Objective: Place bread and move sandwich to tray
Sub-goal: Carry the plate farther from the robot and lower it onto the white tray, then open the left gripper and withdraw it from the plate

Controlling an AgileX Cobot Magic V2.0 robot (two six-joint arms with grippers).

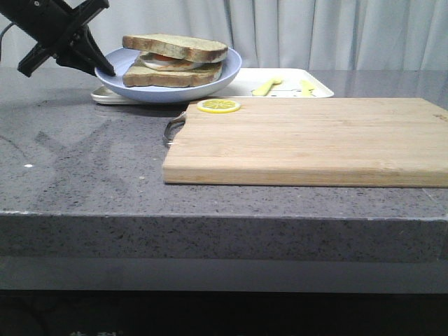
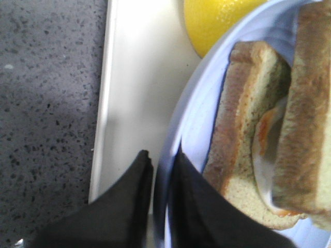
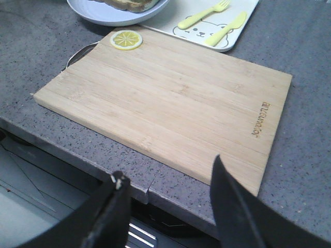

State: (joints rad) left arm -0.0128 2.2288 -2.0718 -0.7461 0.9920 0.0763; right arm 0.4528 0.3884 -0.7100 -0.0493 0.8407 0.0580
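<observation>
The sandwich (image 1: 175, 61) lies in the pale blue plate (image 1: 225, 70), with the plain bread slice (image 1: 175, 46) on top and egg showing between the slices. The plate is over the left end of the white tray (image 1: 318, 89); I cannot tell if it rests on it. My left gripper (image 1: 98, 66) is shut on the plate's left rim. In the left wrist view the gripper (image 2: 162, 155) pinches the rim (image 2: 189, 119) above the tray (image 2: 139, 77), beside the sandwich (image 2: 253, 129). My right gripper (image 3: 168, 170) is open and empty above the table's front edge.
A wooden cutting board (image 1: 308, 140) with a metal handle lies in front of the tray, a lemon slice (image 1: 218, 106) on its back left corner. Pale yellow cutlery shapes (image 3: 204, 15) mark the tray's right part. The grey counter edge (image 3: 155, 188) lies below the right gripper.
</observation>
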